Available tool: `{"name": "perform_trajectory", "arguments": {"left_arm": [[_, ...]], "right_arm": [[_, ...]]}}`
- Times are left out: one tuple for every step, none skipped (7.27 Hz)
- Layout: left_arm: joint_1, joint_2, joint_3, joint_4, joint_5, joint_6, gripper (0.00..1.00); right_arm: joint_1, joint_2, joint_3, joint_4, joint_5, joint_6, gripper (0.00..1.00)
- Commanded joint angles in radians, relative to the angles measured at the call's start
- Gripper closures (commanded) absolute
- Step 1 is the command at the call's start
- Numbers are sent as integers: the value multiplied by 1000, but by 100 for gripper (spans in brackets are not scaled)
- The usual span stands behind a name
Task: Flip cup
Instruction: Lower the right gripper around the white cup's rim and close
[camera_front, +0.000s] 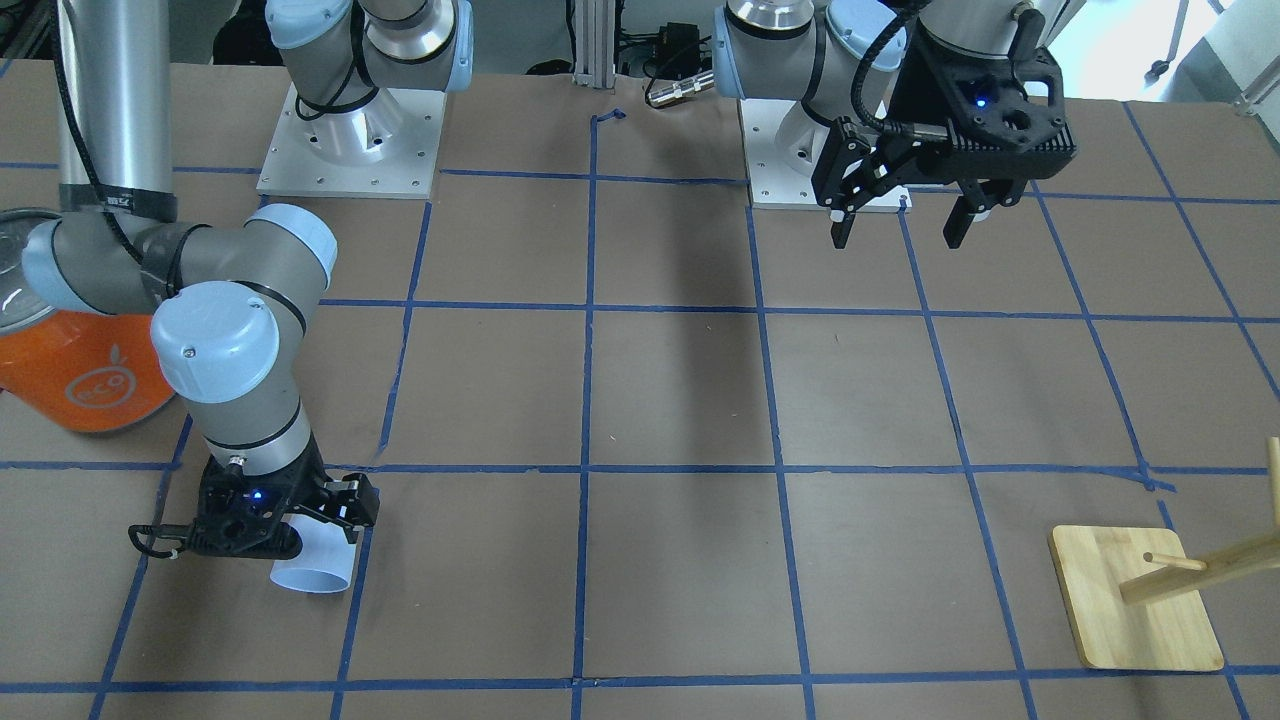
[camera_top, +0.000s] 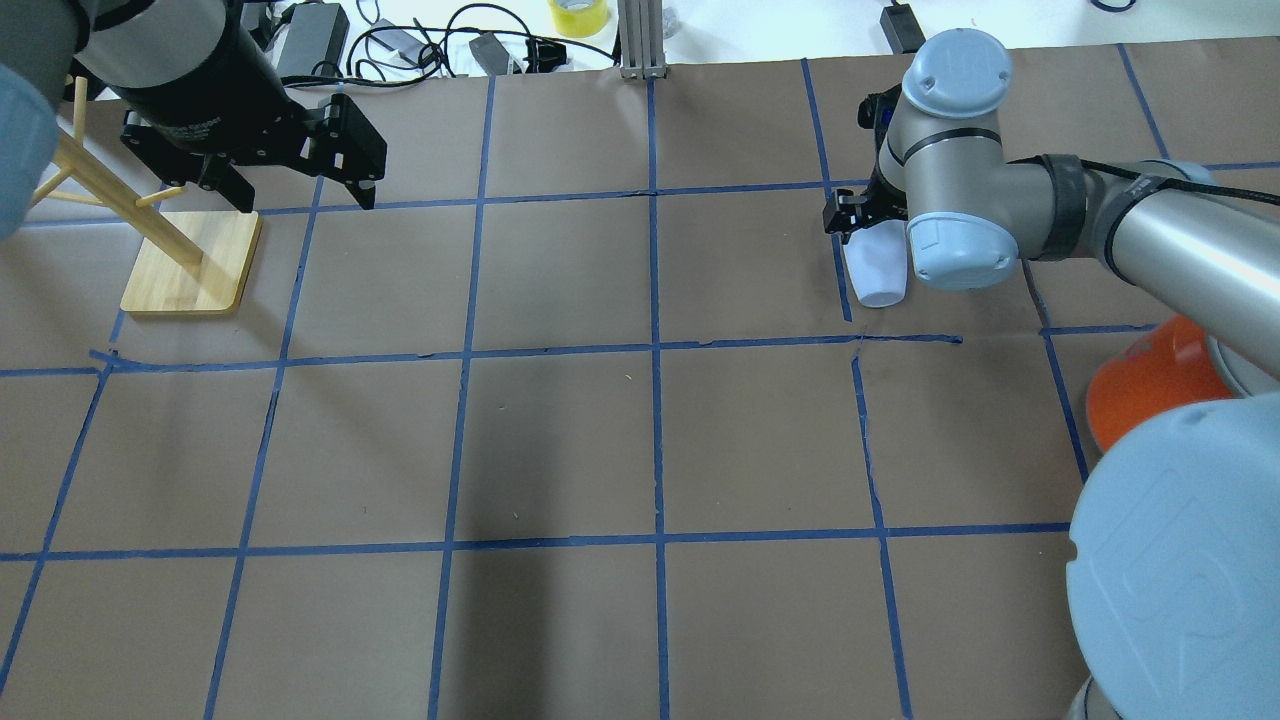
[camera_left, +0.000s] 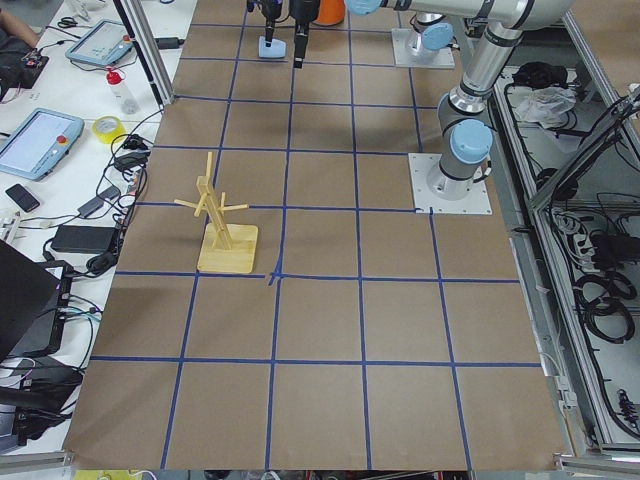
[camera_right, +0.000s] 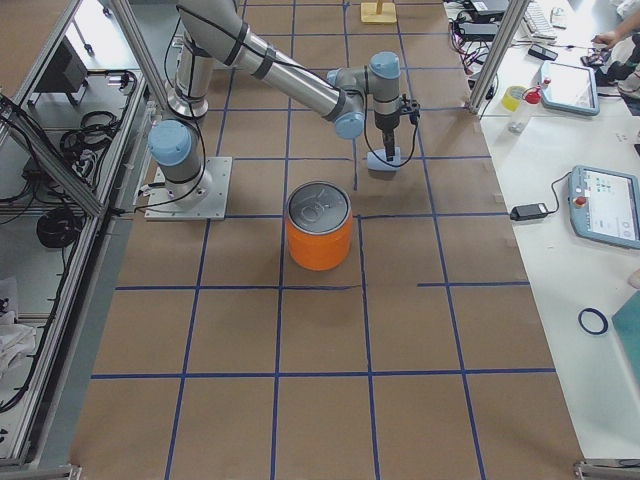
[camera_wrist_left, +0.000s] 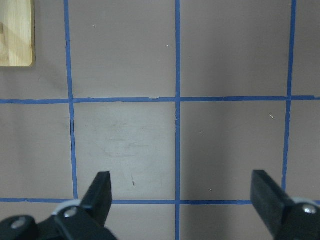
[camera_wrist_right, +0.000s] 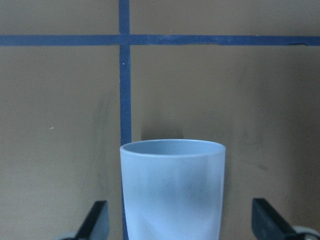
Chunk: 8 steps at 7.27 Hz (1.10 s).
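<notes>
The cup (camera_front: 312, 572) is a small pale blue-white tumbler. It lies on its side on the brown table, rim toward the operators' side. It also shows in the overhead view (camera_top: 878, 272) and the right wrist view (camera_wrist_right: 172, 190). My right gripper (camera_front: 300, 545) is open and low over the cup. Its fingers (camera_wrist_right: 96, 220) stand on either side of the cup and do not touch it. My left gripper (camera_front: 900, 215) is open and empty, held above the table near its arm's base. The left wrist view (camera_wrist_left: 182, 200) shows bare table and a corner of the peg rack's base below it.
A large orange can (camera_front: 80, 380) with a silver top stands behind my right arm, near the cup. A wooden peg rack (camera_front: 1135, 600) on a square base stands at the table's other end, near my left gripper (camera_top: 300, 190).
</notes>
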Motion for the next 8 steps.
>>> {"name": "perform_trajectory", "arguments": {"left_arm": [[4, -1, 0, 0, -1, 1, 0], [3, -1, 0, 0, -1, 1, 0], [6, 0, 0, 0, -1, 3, 0], [4, 0, 0, 0, -1, 3, 0], [4, 0, 0, 0, 0, 3, 0], [6, 0, 0, 0, -1, 3, 0], [9, -1, 1, 2, -3, 3, 0], [9, 0, 1, 0, -3, 4, 0]], "right_arm": [[-1, 52, 2, -89, 1, 1, 0], [-1, 51, 4, -89, 2, 0, 0], [-1, 52, 10, -88, 1, 1, 0], [-1, 52, 11, -89, 1, 0, 0], [-1, 62, 13, -91, 1, 3, 0], [-1, 77, 13, -121, 1, 1, 0], [-1, 80, 11, -128, 1, 1, 0], [-1, 80, 11, -126, 1, 1, 0]]}}
